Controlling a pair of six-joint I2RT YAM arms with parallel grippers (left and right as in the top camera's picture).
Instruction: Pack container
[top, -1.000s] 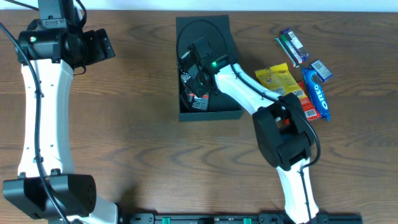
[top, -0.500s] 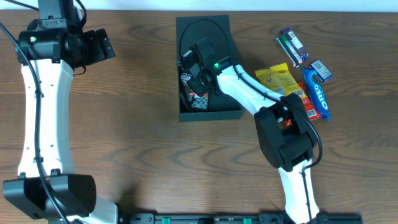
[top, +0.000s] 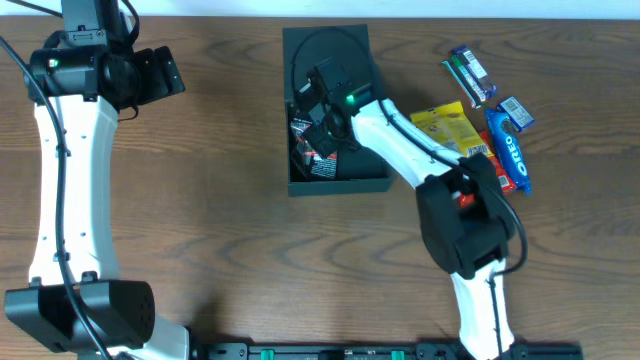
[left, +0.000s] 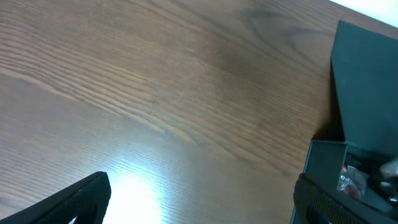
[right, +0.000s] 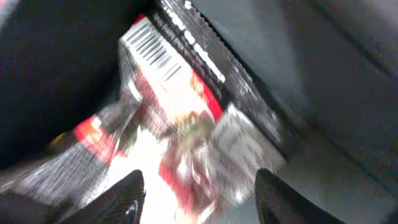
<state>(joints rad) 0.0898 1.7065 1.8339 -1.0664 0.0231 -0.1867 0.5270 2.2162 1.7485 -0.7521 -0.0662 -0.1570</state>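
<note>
Hanging your right claw inside container, jaws standing apart, gripping nothing. Red packet lying just beneath it on container floor. Container sitting at far edge of table, near middle, lid open at far side. You are holding left claw wide open, empty, over bare wood left of container. Yellow packet and Oreo pack lying right of container.
</note>
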